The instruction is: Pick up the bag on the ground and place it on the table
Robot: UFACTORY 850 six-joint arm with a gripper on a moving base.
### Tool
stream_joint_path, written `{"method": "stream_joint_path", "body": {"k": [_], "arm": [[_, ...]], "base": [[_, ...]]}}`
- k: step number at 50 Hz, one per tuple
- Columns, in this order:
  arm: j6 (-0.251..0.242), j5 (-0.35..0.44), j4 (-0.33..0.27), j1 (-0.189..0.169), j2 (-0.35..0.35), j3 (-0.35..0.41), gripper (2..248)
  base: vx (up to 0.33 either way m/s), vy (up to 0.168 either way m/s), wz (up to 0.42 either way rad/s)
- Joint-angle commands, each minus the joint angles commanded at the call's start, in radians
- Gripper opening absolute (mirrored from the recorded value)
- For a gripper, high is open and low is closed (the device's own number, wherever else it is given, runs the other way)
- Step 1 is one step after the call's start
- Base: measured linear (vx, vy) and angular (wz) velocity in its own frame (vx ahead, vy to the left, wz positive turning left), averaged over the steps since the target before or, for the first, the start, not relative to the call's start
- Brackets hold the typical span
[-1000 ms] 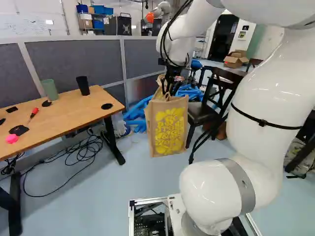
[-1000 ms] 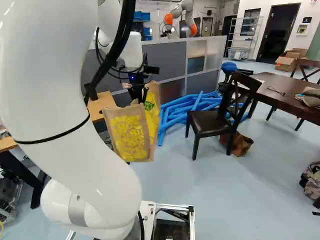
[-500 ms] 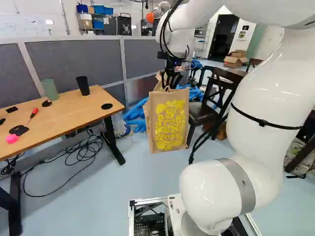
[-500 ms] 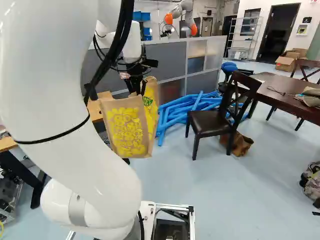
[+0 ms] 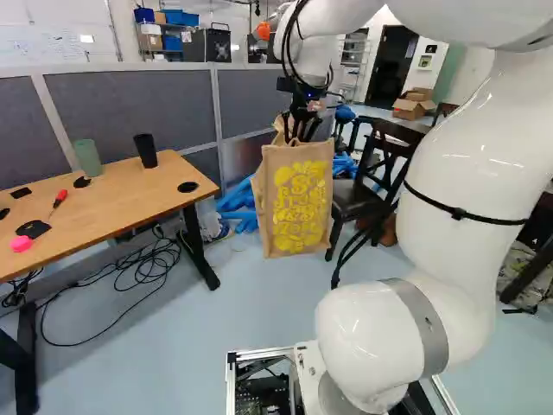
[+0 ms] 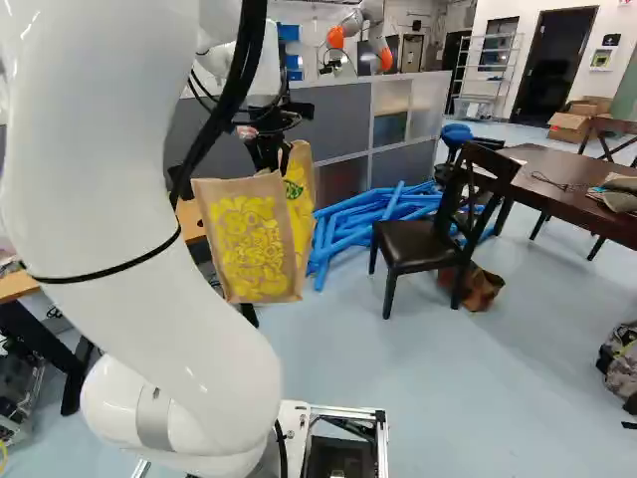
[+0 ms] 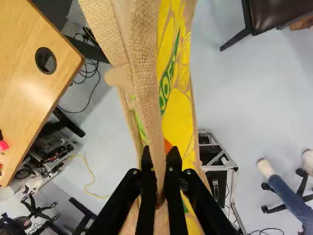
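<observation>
Item one: tan burlap bag with yellow print, hangs upright to the right of the light wooden counter. Item two: black two-fingered hand, clamped on the bag's upper burlap from both sides. Done: grasp; lift, the bag's bottom apparently off the pale blue floor. Outstanding: carry left to the counter, the likely destination; set down; release. Counter holdings: green cup, black cup, both toward the far edge. Progress: about half, by judgement.

A robotics lab, with another robot behind grey partitions
</observation>
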Motion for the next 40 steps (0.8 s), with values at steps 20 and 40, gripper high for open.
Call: {"method": "stream_joint_path", "body": {"k": [20,40], "arm": [[0.000,-0.055,0.000,0.006,-0.016,-0.086,23],[0.000,-0.102,0.000,0.014,-0.037,-0.176,23]], "base": [[0.000,0.000,0.000],[0.000,0.000,0.000]]}}
